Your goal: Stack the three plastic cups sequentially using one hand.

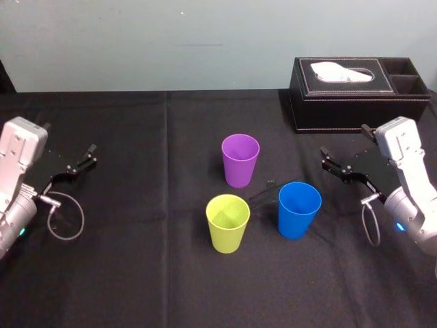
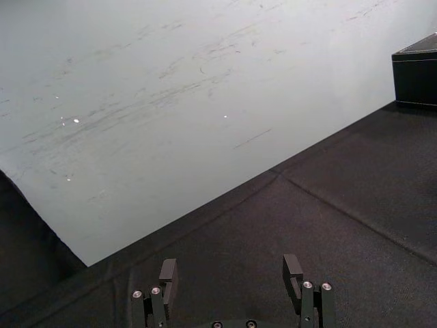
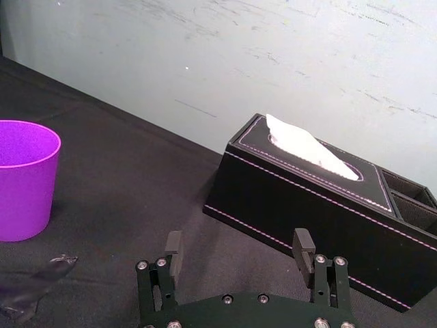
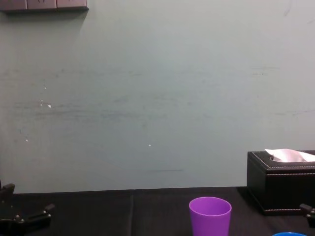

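Three plastic cups stand upright and apart at the middle of the black table: a purple cup [image 1: 240,160] farthest back, a yellow-green cup [image 1: 228,223] in front of it, and a blue cup [image 1: 299,209] to the right. The purple cup [image 3: 24,179] also appears in the right wrist view and in the chest view [image 4: 210,216]. My right gripper [image 1: 341,167] hovers right of the blue cup, open [image 3: 239,246], with nothing between its fingers. Far to the left my left gripper [image 1: 76,164] is parked, open and empty [image 2: 231,275].
A black tissue box [image 1: 358,82] stands at the back right, behind the right gripper. A small shiny dark scrap [image 1: 263,194] lies between the purple and blue cups. A pale wall rises behind the table's far edge.
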Motion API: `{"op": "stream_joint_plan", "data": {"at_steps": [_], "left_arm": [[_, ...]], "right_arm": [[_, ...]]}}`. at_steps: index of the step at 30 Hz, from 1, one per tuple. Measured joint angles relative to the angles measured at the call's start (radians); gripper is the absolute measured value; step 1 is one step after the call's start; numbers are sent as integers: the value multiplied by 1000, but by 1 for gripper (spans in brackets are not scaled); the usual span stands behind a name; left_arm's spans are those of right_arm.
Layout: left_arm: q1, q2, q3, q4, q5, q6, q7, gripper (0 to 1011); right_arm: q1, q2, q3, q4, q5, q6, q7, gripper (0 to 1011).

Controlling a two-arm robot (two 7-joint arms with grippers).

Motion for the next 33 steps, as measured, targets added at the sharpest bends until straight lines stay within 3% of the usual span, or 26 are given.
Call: {"op": "stream_joint_plan", "data": {"at_steps": [5, 14, 33], "left_arm": [[0, 0, 0, 0, 0, 0, 0, 1011], [0, 0, 0, 0, 0, 0, 0, 1011], [0, 0, 0, 0, 0, 0, 0, 1012]], "right_arm": [[-1, -1, 2, -1, 0, 0, 1, 1004], [-50, 17, 62, -51, 57, 2, 57, 1004], [-265, 161, 215, -218, 286, -43, 337, 1004]]}}
